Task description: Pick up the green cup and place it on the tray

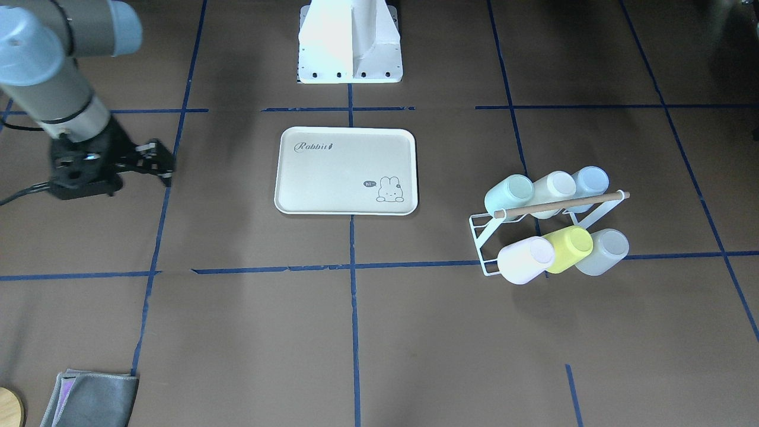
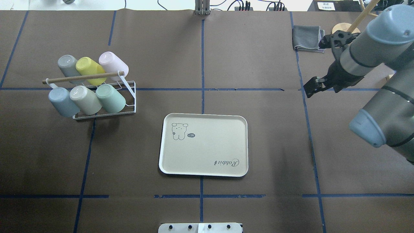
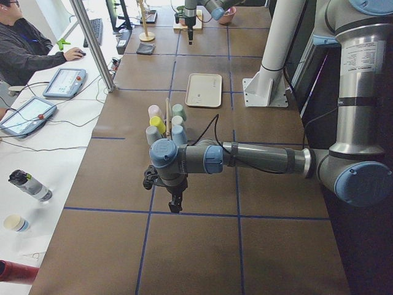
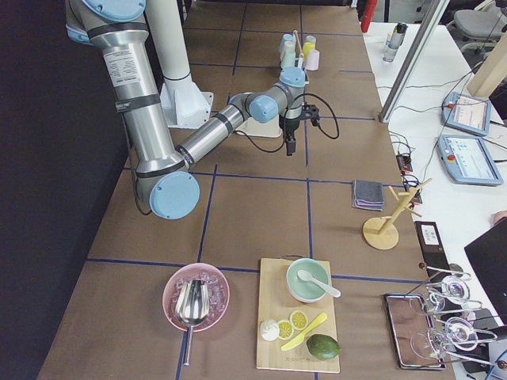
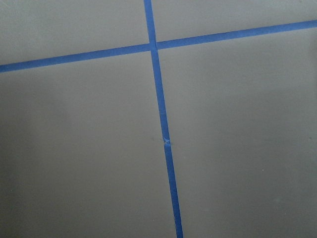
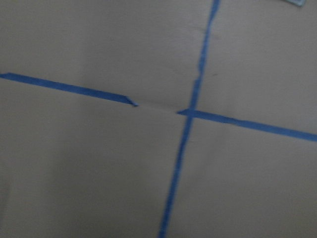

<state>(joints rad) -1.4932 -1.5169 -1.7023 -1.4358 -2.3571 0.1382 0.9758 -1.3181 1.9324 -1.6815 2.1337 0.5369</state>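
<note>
Okay, green cup (image 2: 111, 98) sits tilted on the rack (image 2: 106, 114), at the end nearest the tray (image 2: 226, 145), touching the beige cup (image 2: 84, 99). Left gripper (image 3: 175, 208) and right gripper (image 2: 310, 90) hover well apart from it; can't tell the finger spread on either. Best to grip the cup body and pull along its tilt, clear of the wooden bar (image 2: 81, 77).

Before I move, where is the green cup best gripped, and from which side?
Probably its side wall near the upturned base, from above on the tray side: the green cup sits inverted at the rack end, with a beige cup crowding its other side.
</note>
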